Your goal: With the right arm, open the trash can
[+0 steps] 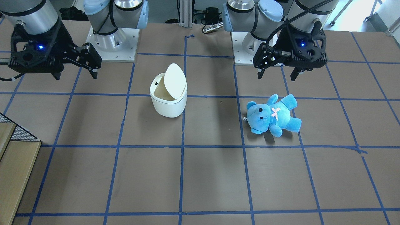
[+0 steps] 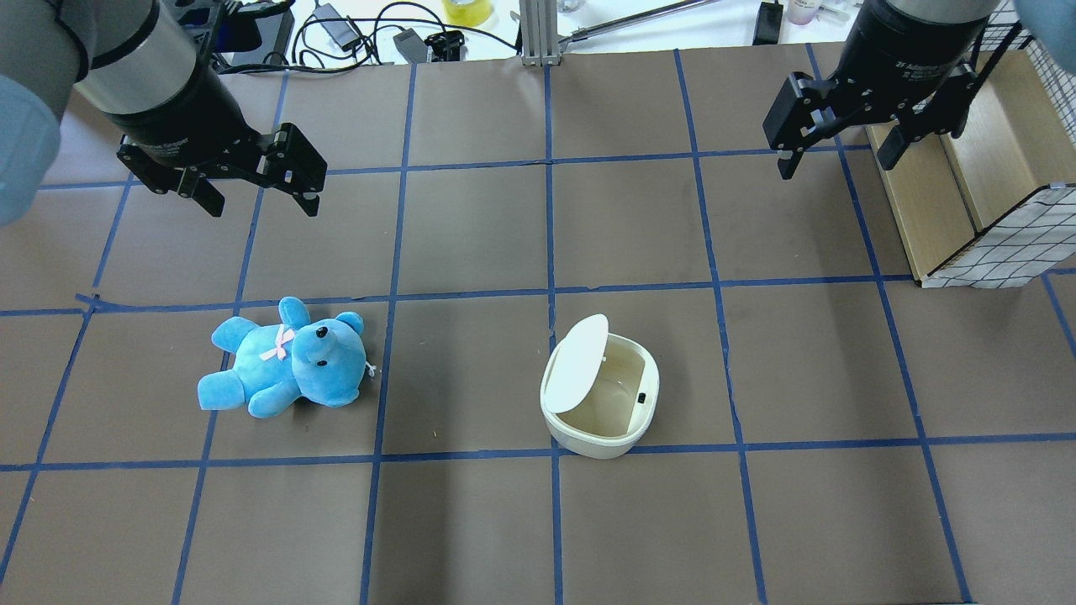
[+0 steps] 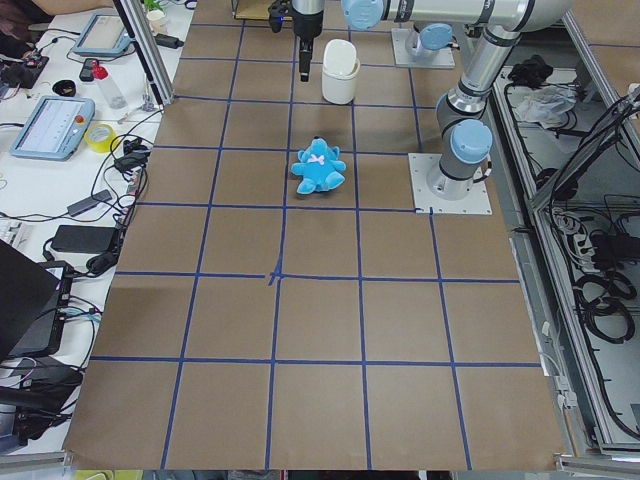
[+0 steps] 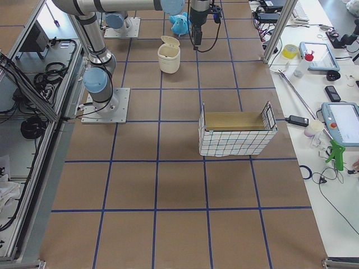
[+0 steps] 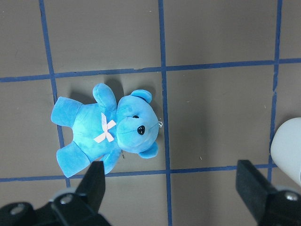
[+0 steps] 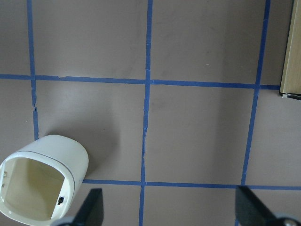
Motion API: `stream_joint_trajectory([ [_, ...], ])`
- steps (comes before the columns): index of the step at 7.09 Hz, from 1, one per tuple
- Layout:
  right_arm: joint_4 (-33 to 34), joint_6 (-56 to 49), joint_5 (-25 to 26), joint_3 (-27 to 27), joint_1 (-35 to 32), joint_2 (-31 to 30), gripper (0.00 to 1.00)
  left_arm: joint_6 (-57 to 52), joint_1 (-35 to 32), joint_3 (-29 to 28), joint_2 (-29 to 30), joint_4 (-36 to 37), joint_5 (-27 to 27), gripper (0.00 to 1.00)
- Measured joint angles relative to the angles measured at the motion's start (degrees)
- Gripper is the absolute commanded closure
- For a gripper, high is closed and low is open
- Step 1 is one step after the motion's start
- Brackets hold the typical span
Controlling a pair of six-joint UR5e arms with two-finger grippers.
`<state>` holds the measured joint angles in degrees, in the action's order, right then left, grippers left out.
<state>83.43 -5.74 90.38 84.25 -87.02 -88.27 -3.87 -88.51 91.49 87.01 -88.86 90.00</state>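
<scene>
White trash can (image 2: 601,402) well apart from seemingly raised right gripper (image 2: 835,165).

Bright, even light from above falls on the brown table (image 1: 212,175), leaving only soft, faint shadows beside the trash can (image 2: 588,441) and the teddy bear (image 2: 286,370). The fixed views are sharp, though the floor (image 1: 353,15) beyond the table glares white, and the side views seem slightly bowed at their edges.
</scene>
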Motion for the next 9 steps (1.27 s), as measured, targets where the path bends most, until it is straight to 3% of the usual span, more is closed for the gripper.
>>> stream_joint_trajectory([
  [9, 2.3, 5.1, 0.0, 0.2, -2.8, -0.1, 0.00, 0.0, 0.0, 0.0, 0.0, 0.0, 0.0, 0.00],
])
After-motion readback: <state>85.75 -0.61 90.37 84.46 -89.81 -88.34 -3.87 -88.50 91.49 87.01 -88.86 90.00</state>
